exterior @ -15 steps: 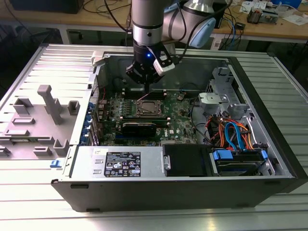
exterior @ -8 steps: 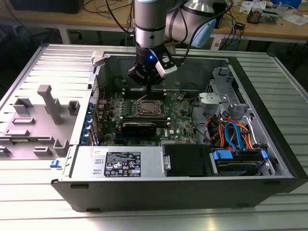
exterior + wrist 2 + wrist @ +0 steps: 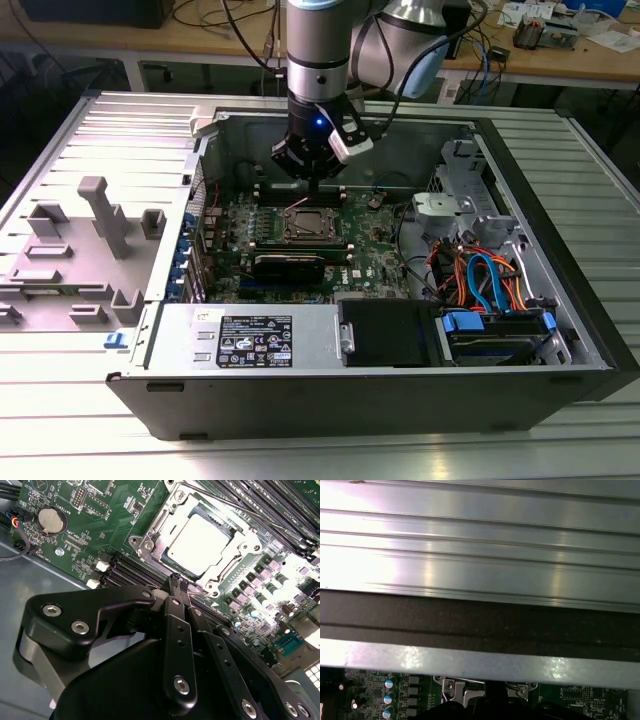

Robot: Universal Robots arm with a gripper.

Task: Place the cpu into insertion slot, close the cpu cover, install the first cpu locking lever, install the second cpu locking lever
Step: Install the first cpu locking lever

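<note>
The cpu (image 3: 200, 542) sits in the insertion slot (image 3: 288, 228) at the centre of the exterior view, with the cpu cover (image 3: 150, 542) lying over it. The gripper (image 3: 178, 582), its fingers pressed together and empty, hangs at the slot's edge. Any lever push should be steady and stay clear of the memory slots (image 3: 130, 567).

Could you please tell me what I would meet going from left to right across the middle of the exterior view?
Grey plastic fixture → cpu on the green motherboard → silver metal bracket → orange and blue cables → dark case wall.
</note>
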